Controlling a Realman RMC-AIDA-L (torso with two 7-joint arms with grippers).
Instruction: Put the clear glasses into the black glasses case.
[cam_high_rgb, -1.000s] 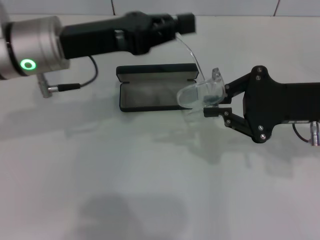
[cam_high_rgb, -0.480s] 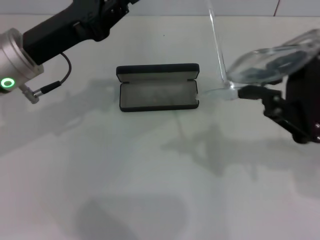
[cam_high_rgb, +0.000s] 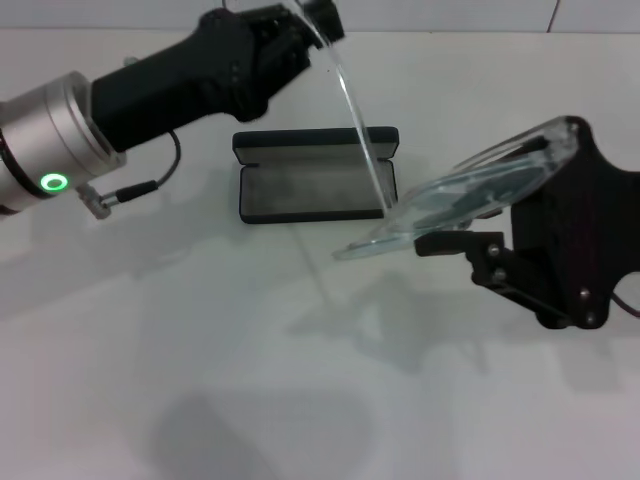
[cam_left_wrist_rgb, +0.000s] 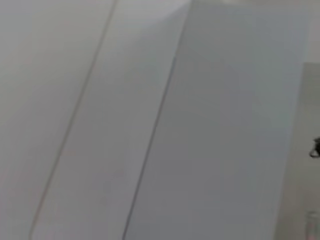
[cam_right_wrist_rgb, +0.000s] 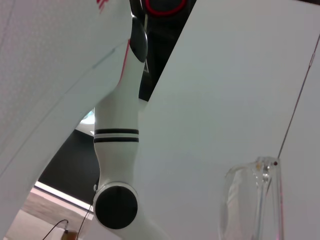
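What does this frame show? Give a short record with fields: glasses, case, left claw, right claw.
glasses: clear glasses held in the air, lens tilted, one arm pointing up toward the left claw
case: black glasses case open on the table, nothing inside
left claw: at the raised arm's tip, behind the case
right claw: shut on the lens, right of the case

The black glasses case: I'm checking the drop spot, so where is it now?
In the head view the open, grey-lined black rectangular glasses case lies on the white table, centre-back, under the left arm, beside the raised clear plastic glasses.
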